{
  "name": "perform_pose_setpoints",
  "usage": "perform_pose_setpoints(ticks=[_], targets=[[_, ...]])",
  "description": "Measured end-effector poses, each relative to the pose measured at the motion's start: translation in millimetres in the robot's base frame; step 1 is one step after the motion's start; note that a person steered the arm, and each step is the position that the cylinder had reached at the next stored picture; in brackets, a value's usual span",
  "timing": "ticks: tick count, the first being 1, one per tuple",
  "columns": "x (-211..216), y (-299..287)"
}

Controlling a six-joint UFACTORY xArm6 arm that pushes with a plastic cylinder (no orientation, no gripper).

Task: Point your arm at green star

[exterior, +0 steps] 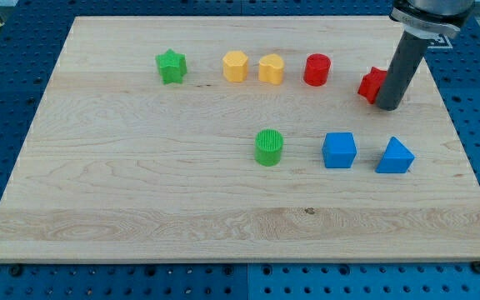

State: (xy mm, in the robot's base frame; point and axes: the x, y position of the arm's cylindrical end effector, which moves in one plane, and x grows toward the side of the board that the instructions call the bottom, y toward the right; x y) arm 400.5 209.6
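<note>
The green star [172,67] lies at the view's upper left on the wooden board [140,183]. My tip [389,107] rests at the view's upper right, right against a red block [371,85] that it partly hides. The tip is far to the right of the green star, with several blocks between them.
In the top row right of the star lie a yellow hexagon [235,66], a yellow heart-like block [271,69] and a red cylinder [317,70]. Lower down stand a green cylinder [268,147], a blue cube [339,150] and a blue wedge-like block [395,156].
</note>
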Motion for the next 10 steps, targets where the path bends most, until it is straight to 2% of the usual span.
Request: perform_pose_setpoints(ticks=[2,4,5,8,9,10], targets=[[-29.7,-0.7],[-24.2,-13.9],[-21.3,-58.8],[4.4,-261.1],[2.1,-337.8],[-21.7,-400.1]])
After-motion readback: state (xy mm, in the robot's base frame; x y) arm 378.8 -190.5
